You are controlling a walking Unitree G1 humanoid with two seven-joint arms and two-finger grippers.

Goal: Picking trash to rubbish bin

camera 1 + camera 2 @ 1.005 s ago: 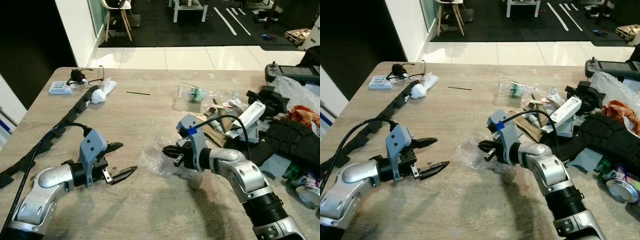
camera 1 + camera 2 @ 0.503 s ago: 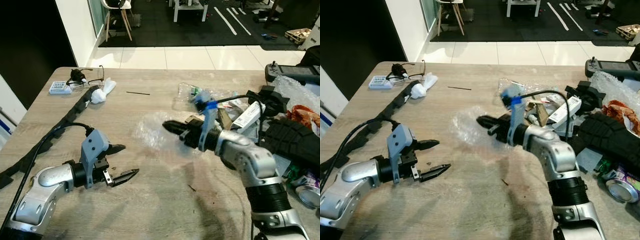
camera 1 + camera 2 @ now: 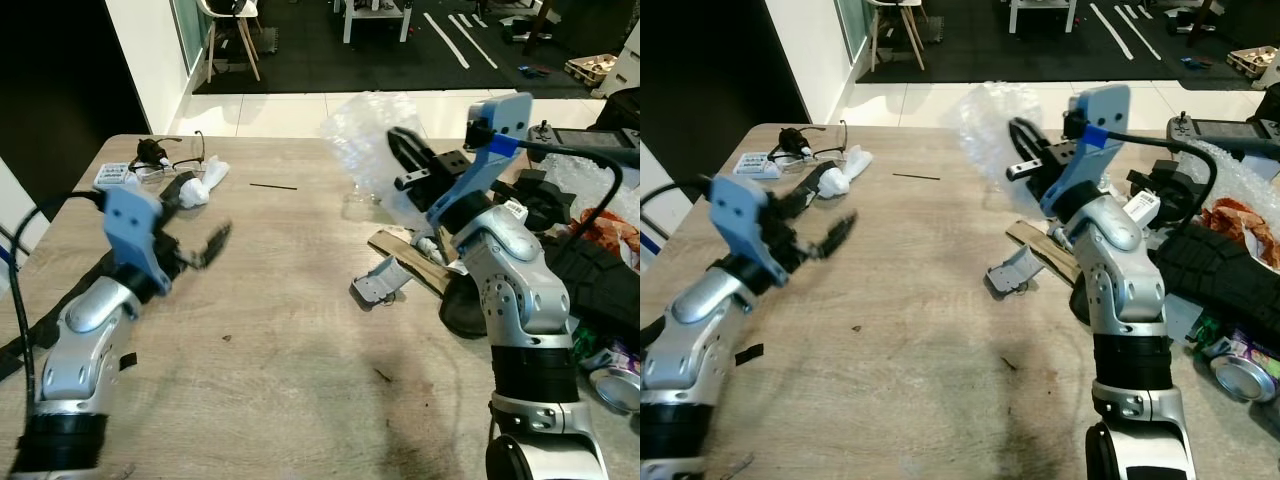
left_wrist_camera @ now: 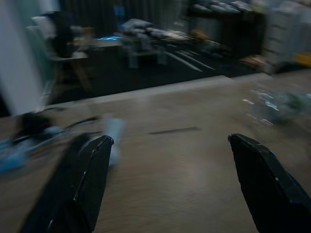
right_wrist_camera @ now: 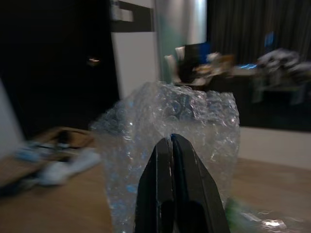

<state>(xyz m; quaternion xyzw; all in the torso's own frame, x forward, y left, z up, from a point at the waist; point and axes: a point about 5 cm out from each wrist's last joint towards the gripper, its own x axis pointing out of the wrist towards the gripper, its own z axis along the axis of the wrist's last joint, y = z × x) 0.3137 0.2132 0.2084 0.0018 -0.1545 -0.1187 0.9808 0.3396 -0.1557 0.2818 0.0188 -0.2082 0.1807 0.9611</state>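
Right tool (image 3: 400, 140): pinched on bubble wrap (image 3: 365, 140), raised above worktop (image 3: 300, 300).
Left tool (image 3: 195, 215): wide, empty.
Risk: thin grip; wrap could slip out.

On the table (image 3: 300, 330), glasses (image 3: 175, 160) and a tissue (image 3: 205, 183) lie far left, a trash pile (image 3: 560, 240) right.

table centre (image 3: 290, 330): open wood | right edge: junk pile (image 3: 570, 250), seemingly dense
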